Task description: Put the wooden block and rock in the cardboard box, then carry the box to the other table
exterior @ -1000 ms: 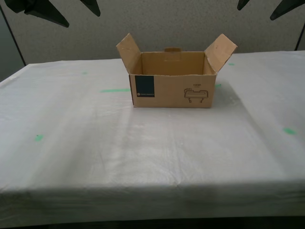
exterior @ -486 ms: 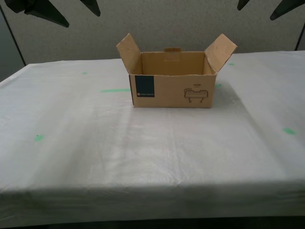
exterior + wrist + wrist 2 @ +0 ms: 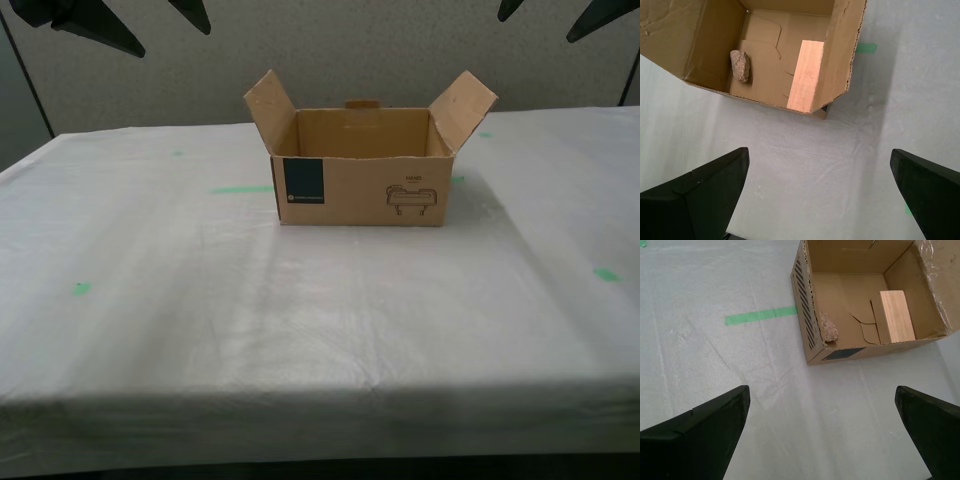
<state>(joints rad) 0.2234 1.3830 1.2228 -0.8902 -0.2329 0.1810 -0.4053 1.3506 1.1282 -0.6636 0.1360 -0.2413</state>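
The cardboard box [image 3: 360,190] stands open on the white-topped other table [image 3: 300,330], its flaps spread outward. Inside it the wooden block [image 3: 896,316] [image 3: 806,75] leans against one wall. The rock [image 3: 828,327] [image 3: 740,65] lies on the box floor by the opposite wall. My second gripper [image 3: 822,405] hangs open over bare table, a short way off the box [image 3: 807,315], holding nothing. My first gripper [image 3: 819,165] is likewise open and empty, off another side of the box [image 3: 840,55]. In the exterior view the box's contents are hidden behind its front wall.
Green tape marks dot the sheet, one strip [image 3: 240,189] [image 3: 760,316] beside the box and small ones [image 3: 82,289] [image 3: 606,274] nearer the front. Dark gripper fingers [image 3: 90,22] [image 3: 595,15] poke in at the exterior view's top corners. A grey wall stands behind the table.
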